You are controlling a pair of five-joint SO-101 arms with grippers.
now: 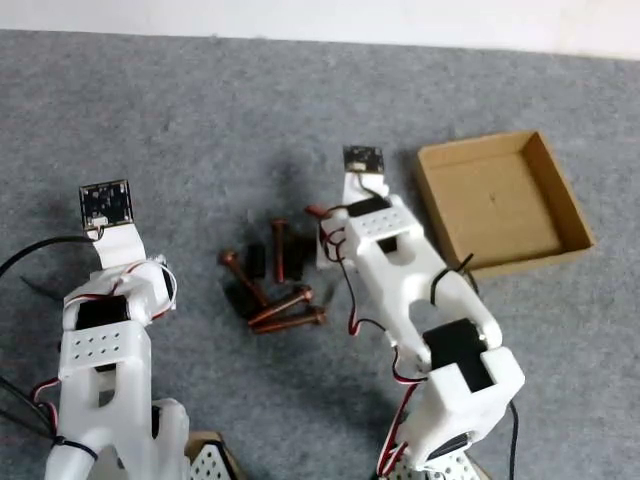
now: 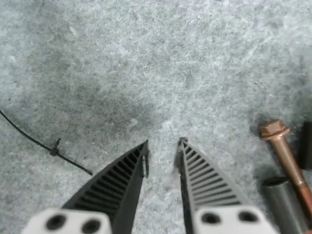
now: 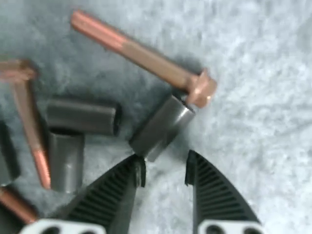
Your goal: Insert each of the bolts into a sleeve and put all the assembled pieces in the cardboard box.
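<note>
Several copper bolts (image 1: 283,303) and black sleeves (image 1: 257,261) lie loose in a heap on the grey carpet, mid-table. The cardboard box (image 1: 490,205) sits at the right with nothing in it. My right gripper (image 3: 165,162) is open just short of a dark sleeve (image 3: 161,127), which lies slanted against the head of a bolt (image 3: 141,52); one finger (image 3: 127,183) nearly touches the sleeve's end. My left gripper (image 2: 163,146) is open over bare carpet, left of the heap, with a bolt (image 2: 285,155) and a sleeve (image 2: 285,202) off to its side.
Two more sleeves (image 3: 83,116) and another bolt (image 3: 29,122) lie beside the right gripper. A thin black cable tie (image 2: 48,146) lies on the carpet near the left gripper. The right arm (image 1: 400,270) stands between the heap and the box.
</note>
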